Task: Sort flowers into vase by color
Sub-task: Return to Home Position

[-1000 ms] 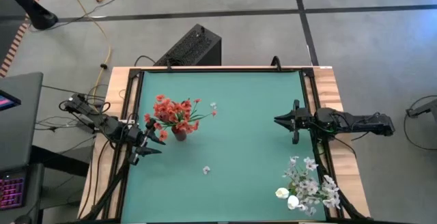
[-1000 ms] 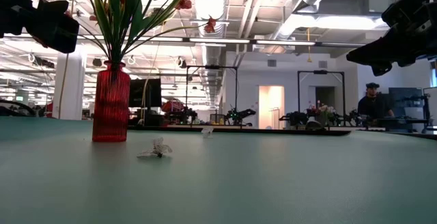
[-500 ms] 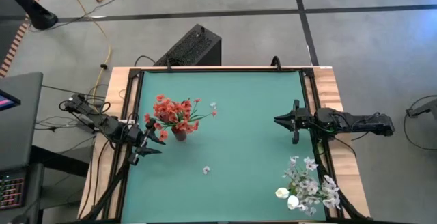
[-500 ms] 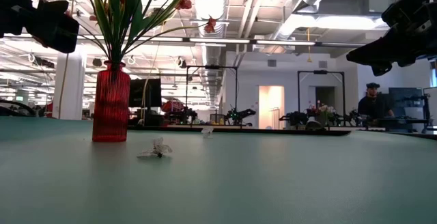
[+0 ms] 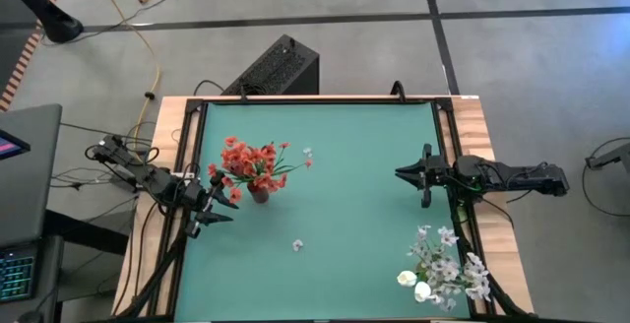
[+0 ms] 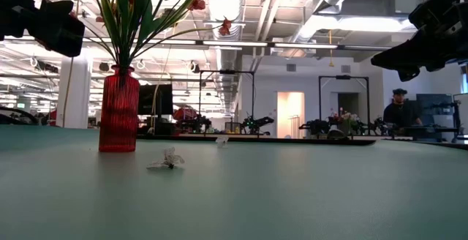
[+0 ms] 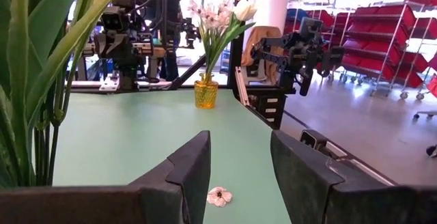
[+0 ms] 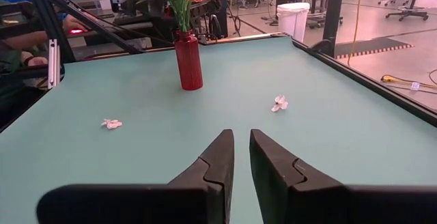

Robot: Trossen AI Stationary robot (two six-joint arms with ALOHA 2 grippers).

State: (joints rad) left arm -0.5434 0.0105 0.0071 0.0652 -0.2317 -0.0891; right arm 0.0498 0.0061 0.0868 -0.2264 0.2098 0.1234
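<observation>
A green worktop point(image 5: 345, 195) seen from above. The left hand point(image 7: 239, 176), fingers spread and empty, hovers at the left edge beside a red ribbed glass vase point(image 5: 258, 193) of orange-red flowers point(image 5: 251, 162). The right hand point(image 8: 240, 157), fingers almost pressed together, hangs at the right edge. White flowers point(image 5: 445, 269) stand in a small yellow vase point(image 7: 205, 92) at a corner on the right arm's side. Sorting looks finished and the arms seem to be parking. That needs only an unobstructed retreat. A fallen white blossom point(image 5: 297, 245) lies mid-worktop and a second blossom point(image 5: 307, 152) lies near the red vase, neither in the way.

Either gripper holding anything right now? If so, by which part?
Nothing held. The left gripper has its jaws open and empty; the right gripper has its jaws nearly shut, nothing between.
</observation>
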